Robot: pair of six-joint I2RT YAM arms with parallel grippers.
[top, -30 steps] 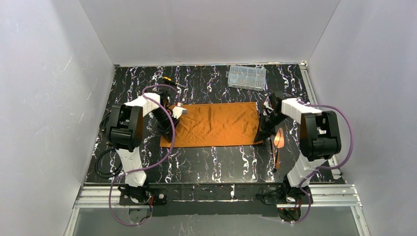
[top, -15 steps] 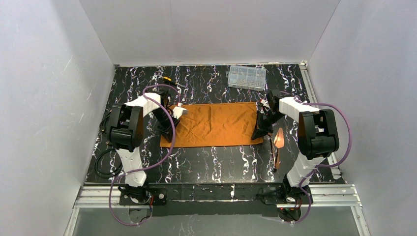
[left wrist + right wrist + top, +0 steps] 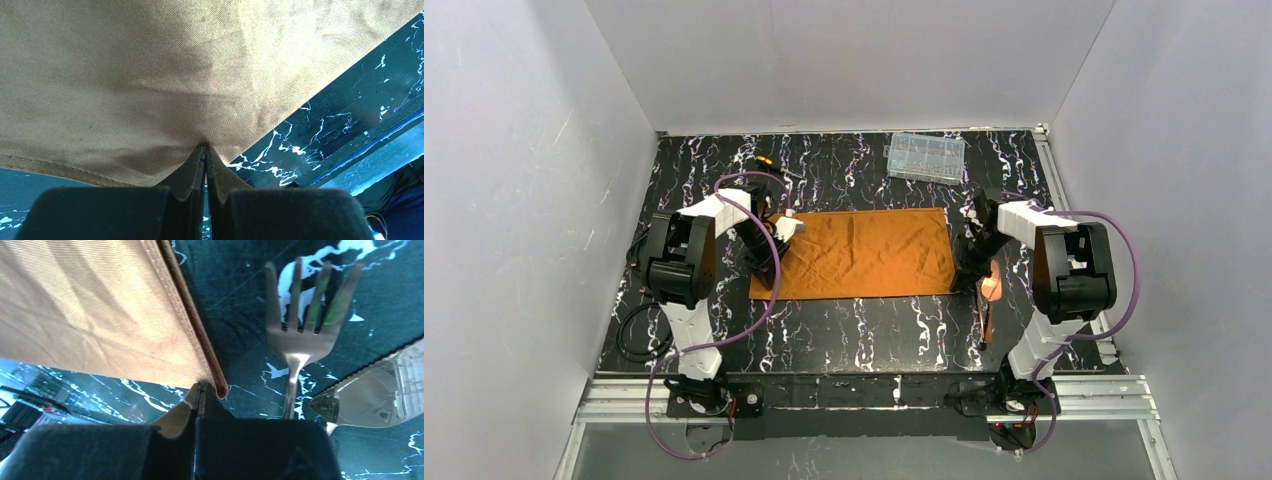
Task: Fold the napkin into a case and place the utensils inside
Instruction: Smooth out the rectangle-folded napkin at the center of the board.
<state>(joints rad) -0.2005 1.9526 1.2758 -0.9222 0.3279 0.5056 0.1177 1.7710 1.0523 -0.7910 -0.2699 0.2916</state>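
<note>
The rust-orange napkin [image 3: 859, 253] lies folded into a wide flat rectangle in the middle of the table. My left gripper [image 3: 770, 283] sits at its near left corner; in the left wrist view it [image 3: 204, 147] is shut, with the cloth [image 3: 150, 75] puckered at its tips. At the near right corner my right gripper [image 3: 969, 283] is shut too, its tips [image 3: 200, 385] pinching the napkin's edge beside the hemmed corner [image 3: 220, 388]. The copper utensils [image 3: 989, 300] lie just right of that corner: a fork [image 3: 300, 320] and a serrated cake server [image 3: 380, 400].
A clear plastic compartment box [image 3: 925, 157] stands at the back right. A small yellow-and-black tool [image 3: 767, 160] lies at the back left. Loose cables [image 3: 634, 330] coil beside the left arm's base. White walls close in the table on three sides.
The right gripper has shifted right and nearer, to the napkin's near right corner beside the utensils. The left arm has stayed put.
</note>
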